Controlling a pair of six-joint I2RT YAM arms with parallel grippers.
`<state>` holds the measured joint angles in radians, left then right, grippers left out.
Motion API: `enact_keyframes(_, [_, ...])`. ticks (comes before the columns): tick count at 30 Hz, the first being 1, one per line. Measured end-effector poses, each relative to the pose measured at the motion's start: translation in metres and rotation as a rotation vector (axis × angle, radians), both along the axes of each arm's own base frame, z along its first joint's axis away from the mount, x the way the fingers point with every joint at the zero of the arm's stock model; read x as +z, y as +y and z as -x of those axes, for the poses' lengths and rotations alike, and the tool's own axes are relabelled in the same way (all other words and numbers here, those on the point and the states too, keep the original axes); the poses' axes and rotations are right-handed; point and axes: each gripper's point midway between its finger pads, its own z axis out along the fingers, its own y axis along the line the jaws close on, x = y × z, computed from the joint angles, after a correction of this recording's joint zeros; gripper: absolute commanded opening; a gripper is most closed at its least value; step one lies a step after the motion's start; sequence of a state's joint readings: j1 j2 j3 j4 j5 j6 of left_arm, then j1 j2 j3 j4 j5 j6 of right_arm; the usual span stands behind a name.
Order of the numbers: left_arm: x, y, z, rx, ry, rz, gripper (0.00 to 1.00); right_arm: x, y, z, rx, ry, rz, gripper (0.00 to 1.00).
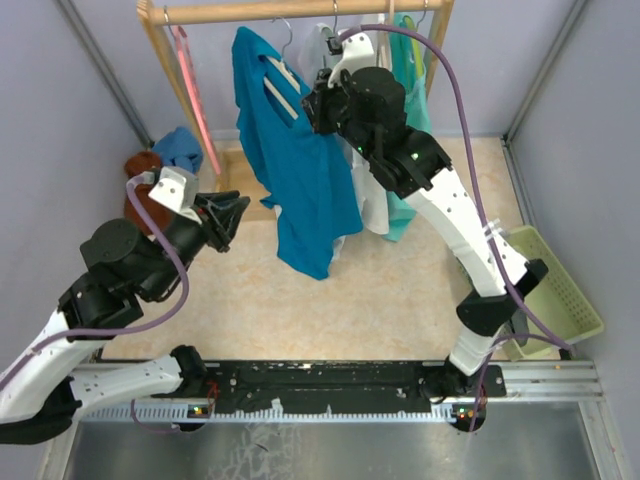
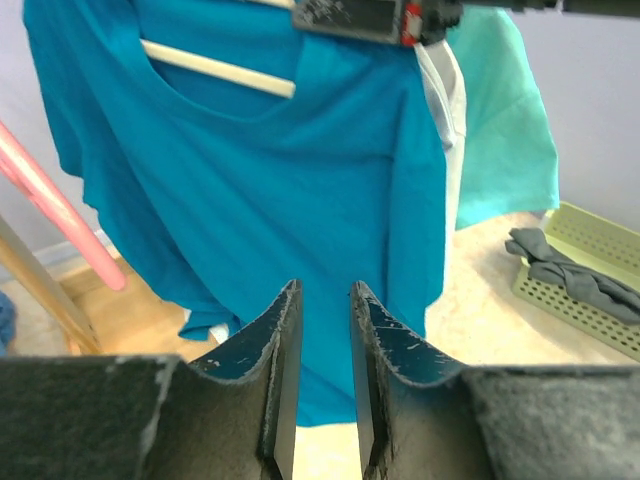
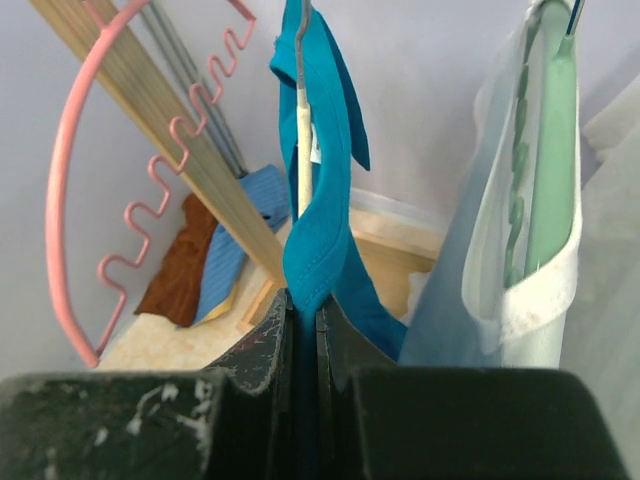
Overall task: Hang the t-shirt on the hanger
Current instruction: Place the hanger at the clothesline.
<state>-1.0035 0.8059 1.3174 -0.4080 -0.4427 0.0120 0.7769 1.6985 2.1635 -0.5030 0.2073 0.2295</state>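
The deep teal t-shirt (image 1: 295, 160) hangs from the wooden rail, draped over the cream hanger (image 1: 284, 88), whose arm shows through the neck opening. My right gripper (image 1: 318, 106) is shut on a fold of the t-shirt (image 3: 318, 250) at its shoulder edge, just below the hanger (image 3: 304, 140) and its wire hook. Lower left of the shirt, my left gripper (image 1: 238, 214) points at it from a short distance. In the left wrist view its jaws (image 2: 325, 292) stand slightly apart with nothing between them, facing the t-shirt (image 2: 300, 190) and hanger bar (image 2: 220, 70).
A pink hanger (image 1: 192, 90) hangs left on the wooden rail (image 1: 300, 11). A mint tank top (image 3: 550, 150) and pale garments hang to the right. Brown (image 1: 140, 165) and blue (image 1: 180, 148) cloths lie on the floor. A green basket (image 1: 560, 290) holds dark cloth (image 2: 565, 270).
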Motion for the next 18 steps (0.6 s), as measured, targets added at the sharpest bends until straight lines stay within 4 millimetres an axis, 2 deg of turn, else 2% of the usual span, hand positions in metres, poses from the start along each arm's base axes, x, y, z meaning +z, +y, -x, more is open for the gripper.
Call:
enact_keyframes(6, [-0.033, -0.011, 0.007, -0.061, 0.068, 0.012, 0.30, 0.003, 0.000, -0.018, -0.057, -0.036, 0.054, 0.00])
enact_keyframes(18, [-0.100, -0.038, 0.008, -0.128, 0.204, -0.015, 0.30, 0.008, -0.015, -0.028, -0.126, -0.077, 0.088, 0.00])
